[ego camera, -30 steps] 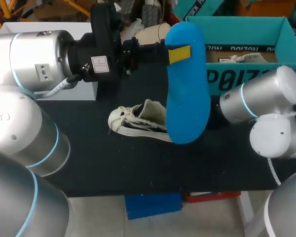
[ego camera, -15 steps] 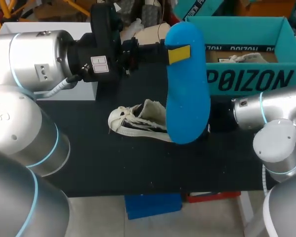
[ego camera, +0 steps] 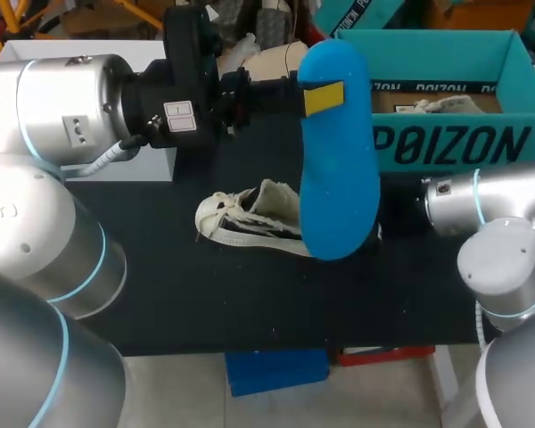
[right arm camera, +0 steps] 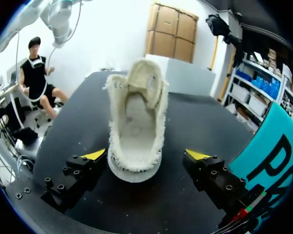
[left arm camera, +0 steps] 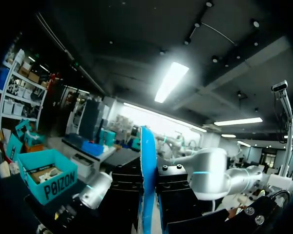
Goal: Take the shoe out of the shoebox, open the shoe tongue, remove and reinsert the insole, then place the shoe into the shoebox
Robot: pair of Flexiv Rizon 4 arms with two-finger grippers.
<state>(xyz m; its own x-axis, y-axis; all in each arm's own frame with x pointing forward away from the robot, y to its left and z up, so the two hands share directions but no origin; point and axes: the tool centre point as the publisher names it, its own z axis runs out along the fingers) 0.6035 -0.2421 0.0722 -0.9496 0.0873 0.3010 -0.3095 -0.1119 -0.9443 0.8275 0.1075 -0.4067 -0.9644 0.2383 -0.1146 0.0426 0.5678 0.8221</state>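
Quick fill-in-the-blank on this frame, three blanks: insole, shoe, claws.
1. The left claw holds the ____ insole above the table.
2. The shoe lies on the ____ table.
3. The right claw is ____, one finger on each side of the shoe's heel.
Missing words: blue; black; open.

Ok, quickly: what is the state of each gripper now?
Left gripper: closed on the blue insole.
Right gripper: open, with the heel of the shoe between its fingers, not gripped.
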